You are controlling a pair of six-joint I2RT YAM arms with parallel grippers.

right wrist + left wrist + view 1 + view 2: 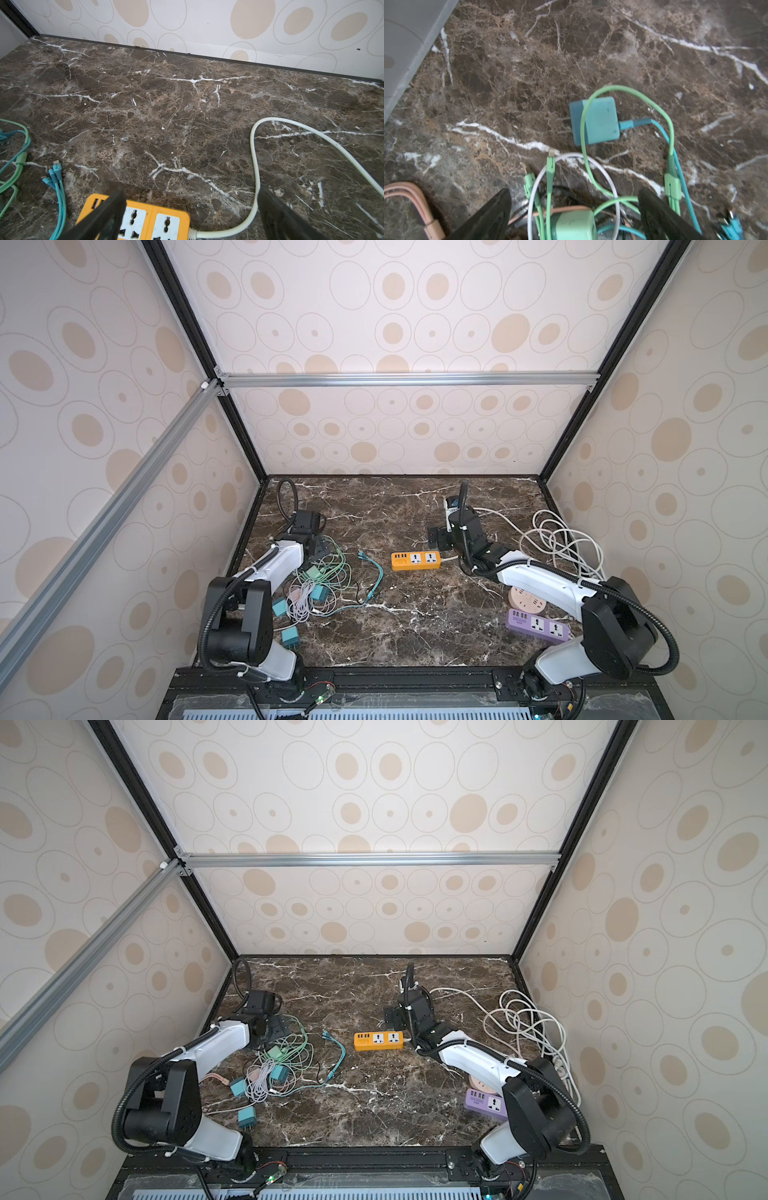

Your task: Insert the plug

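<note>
Plug first: the teal charger plug (595, 121) lies in the left cable tangle (324, 585), a green cable (581, 128) across it. Your left gripper (574, 197) hangs nearby, fingers spread; straddle its body, missing that cable. Right gripper (192, 193), also spread, hovers over the orange power strip (152, 209).

The dark marble table (395, 626) carries an orange strip (415, 560) near its middle and loose white cords (557, 543) coiled at the right. A tangle of cables (328, 585) with teal plugs (289, 637) lies at the left. At the front right a purple strip (537, 626) lies just beside a round pink socket (524, 599).
</note>
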